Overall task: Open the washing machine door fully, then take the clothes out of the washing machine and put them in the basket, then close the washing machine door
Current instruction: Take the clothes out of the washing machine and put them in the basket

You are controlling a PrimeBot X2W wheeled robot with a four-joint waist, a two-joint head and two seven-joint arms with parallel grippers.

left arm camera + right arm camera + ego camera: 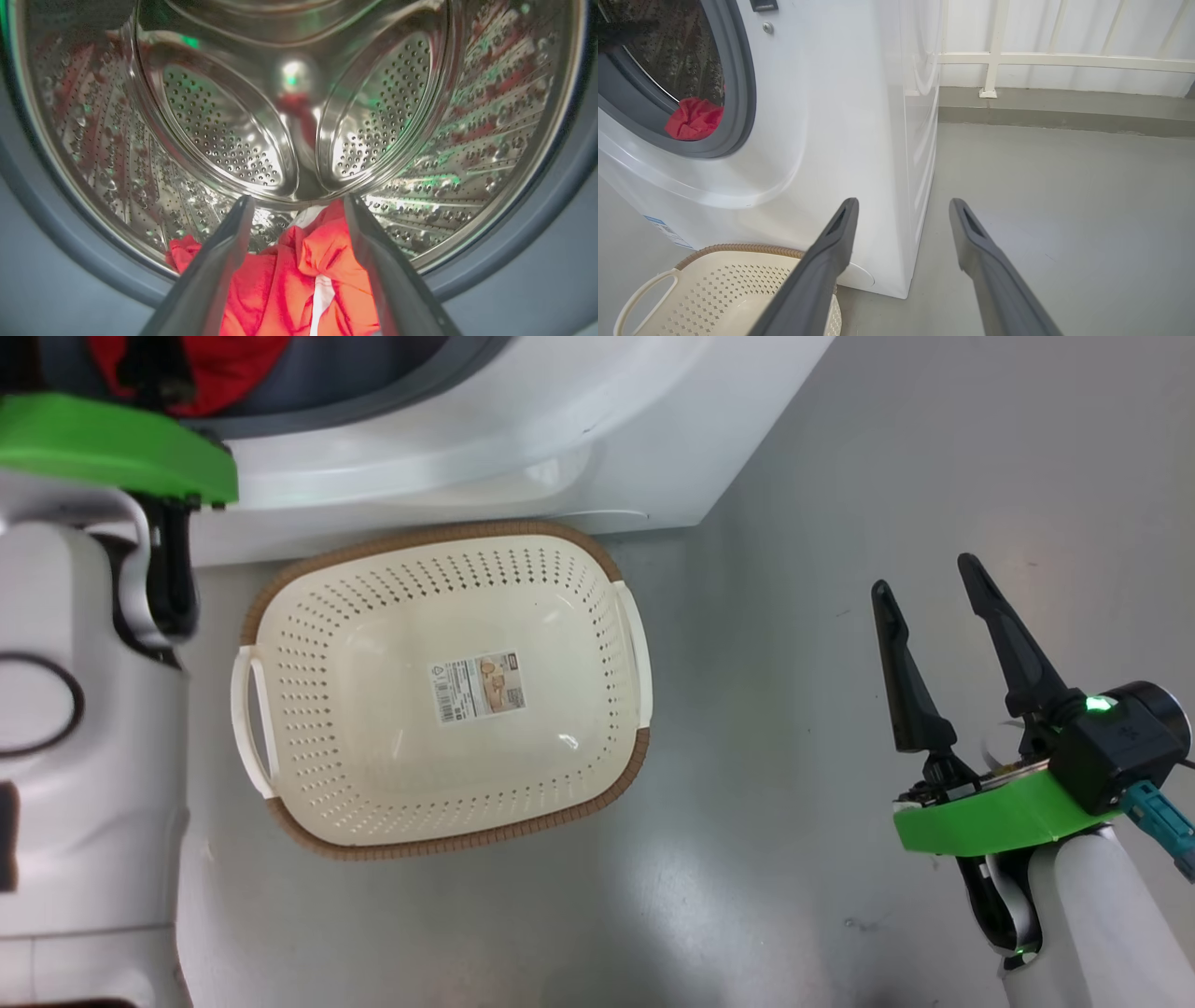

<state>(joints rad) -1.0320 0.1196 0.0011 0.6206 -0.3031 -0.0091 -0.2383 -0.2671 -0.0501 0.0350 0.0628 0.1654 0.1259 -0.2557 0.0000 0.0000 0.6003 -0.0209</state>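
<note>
Clothes (271,289) — one red heap in drum (224,130); one basket (308,709); left fingers (210,270), right fingers (910,681) — wide.

Head looks down, wrists face washing machine (840,116)

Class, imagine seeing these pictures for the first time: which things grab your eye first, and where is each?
The bright red clothes stand out most, heaped at the front of the shiny steel drum, between the fingers of the open left tool. Next is the cream basket on the grey floor before the washing machine, holding nothing but its label, with the open right tool poised to its right.
</note>
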